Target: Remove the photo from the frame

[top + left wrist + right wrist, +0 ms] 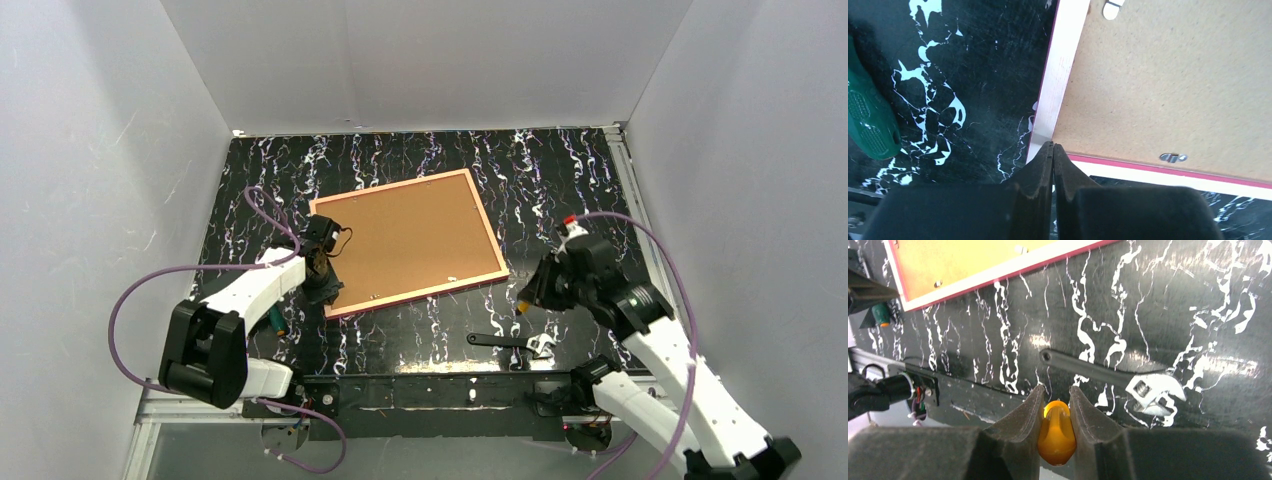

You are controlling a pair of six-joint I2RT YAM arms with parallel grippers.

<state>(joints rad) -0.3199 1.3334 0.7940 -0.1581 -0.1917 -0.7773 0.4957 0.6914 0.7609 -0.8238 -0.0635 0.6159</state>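
Behind frame (410,240) back, photo unseen

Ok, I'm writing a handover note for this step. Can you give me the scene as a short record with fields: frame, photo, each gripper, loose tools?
frame: the frame lies flat on the table, back up, with the brown back panel in place
photo: not visible
left gripper: the left gripper is shut, tips at the frame's near left corner
right gripper: the right gripper is closed on an orange object, off to the right of the frame
loose tools: wrench by the right arm; green-handled tool left of the frame
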